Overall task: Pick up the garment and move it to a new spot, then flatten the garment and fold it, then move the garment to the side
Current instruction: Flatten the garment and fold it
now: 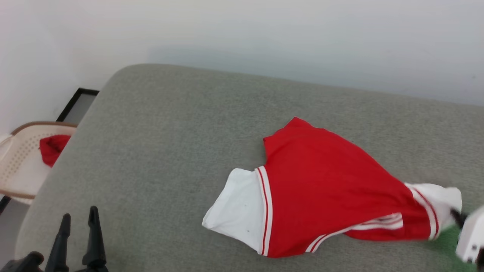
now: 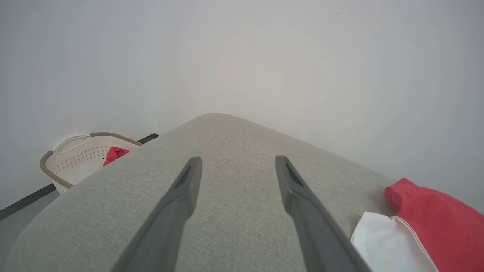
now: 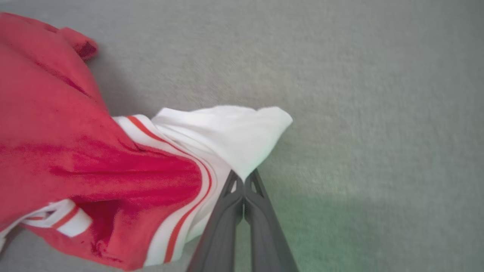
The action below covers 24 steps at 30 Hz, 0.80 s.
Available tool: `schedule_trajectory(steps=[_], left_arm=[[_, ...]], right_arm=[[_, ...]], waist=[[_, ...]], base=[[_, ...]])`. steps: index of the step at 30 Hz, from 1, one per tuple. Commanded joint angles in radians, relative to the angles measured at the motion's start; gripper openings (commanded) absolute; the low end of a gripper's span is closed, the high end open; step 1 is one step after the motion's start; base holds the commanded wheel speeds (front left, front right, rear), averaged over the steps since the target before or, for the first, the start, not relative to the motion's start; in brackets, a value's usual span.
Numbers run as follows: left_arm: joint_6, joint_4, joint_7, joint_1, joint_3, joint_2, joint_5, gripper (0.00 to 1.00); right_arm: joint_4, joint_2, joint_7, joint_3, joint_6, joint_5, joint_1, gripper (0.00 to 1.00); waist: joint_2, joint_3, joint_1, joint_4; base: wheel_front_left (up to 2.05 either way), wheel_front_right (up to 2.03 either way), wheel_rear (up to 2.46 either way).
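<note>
A grey cushion [image 1: 159, 151] is seen across most of the head view, backed by a pale wall at 12 o'clock. The garment [image 1: 325, 181] lies on the cushion towards 4 o'clock. It is partly spread with its red body uppermost, one white panel at its 8 o'clock end and another drawn out to a point at its 4 o'clock end. A basket [image 1: 17, 170] stands off the cushion at 9 o'clock.

The right gripper [image 3: 244, 181] is found at that 4 o'clock end of the garment. Its fingers are pressed together on the white panel, and the cloth is pulled taut towards them. The left gripper [image 1: 79, 214] is held at 7 o'clock over bare cushion, well apart from the garment, with its fingers spread and nothing between them. A small red cloth [image 1: 53, 147] is seen inside the basket and is not part of the task.

The first step, moving the garment to a new spot, is judged to be in hand, with the garment gripped at one end only. Flattening and folding are not yet begun. For the next move, the pinch should be opened and the white panel let go, with the garment left where it lies. The left gripper should then be brought to the far white panel so the cloth can be spread.
</note>
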<state>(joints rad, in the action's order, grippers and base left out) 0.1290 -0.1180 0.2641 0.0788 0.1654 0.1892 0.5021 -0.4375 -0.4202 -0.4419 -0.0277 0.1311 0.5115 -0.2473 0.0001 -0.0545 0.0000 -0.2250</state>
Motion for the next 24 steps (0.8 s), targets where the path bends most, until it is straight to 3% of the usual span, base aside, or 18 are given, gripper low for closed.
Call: schedule_trajectory(steps=[1,9,10,11,12,13,24], left_arm=[[0.002,-0.001,0.000,0.010,-0.002,0.005,0.006,1.00],[0.002,-0.011,0.000,0.018,-0.015,0.026,0.014,1.00],[0.002,-0.012,0.000,0.018,-0.019,0.031,0.014,1.00],[0.002,-0.013,0.000,0.019,-0.021,0.034,0.015,1.00],[0.002,-0.015,0.000,0.020,-0.021,0.036,0.017,1.00],[0.002,-0.015,0.000,0.019,-0.020,0.039,0.019,1.00],[0.002,0.008,-0.036,0.013,-0.058,0.102,0.060,1.00]], right_arm=[[-0.008,0.021,0.004,-0.026,-0.001,-0.018,0.037,0.00],[0.005,0.102,-0.005,-0.073,-0.001,-0.053,0.105,0.00],[0.012,0.108,-0.005,-0.068,-0.001,-0.058,0.102,0.13],[0.020,0.112,-0.009,-0.061,-0.001,-0.058,0.097,0.35],[0.031,0.112,-0.010,-0.055,0.000,-0.060,0.093,0.83],[0.040,0.114,-0.014,-0.051,-0.001,-0.060,0.088,1.00],[0.193,0.129,-0.038,-0.023,0.000,-0.071,0.083,1.00]], waist=[[-0.0001,0.011,0.0000,0.016],[-0.0001,0.015,0.0000,0.056],[-0.0001,0.017,0.0000,0.063],[-0.0001,0.019,0.0000,0.069],[-0.0001,0.020,0.0000,0.075],[-0.0001,0.021,0.0000,0.082],[-0.0001,0.032,0.0000,0.160]], base=[[0.00,0.00,0.00],[0.00,0.00,0.00],[0.00,0.00,0.00],[0.00,0.00,0.00],[0.00,0.00,0.00],[0.00,0.00,0.00],[0.00,0.00,0.00]])
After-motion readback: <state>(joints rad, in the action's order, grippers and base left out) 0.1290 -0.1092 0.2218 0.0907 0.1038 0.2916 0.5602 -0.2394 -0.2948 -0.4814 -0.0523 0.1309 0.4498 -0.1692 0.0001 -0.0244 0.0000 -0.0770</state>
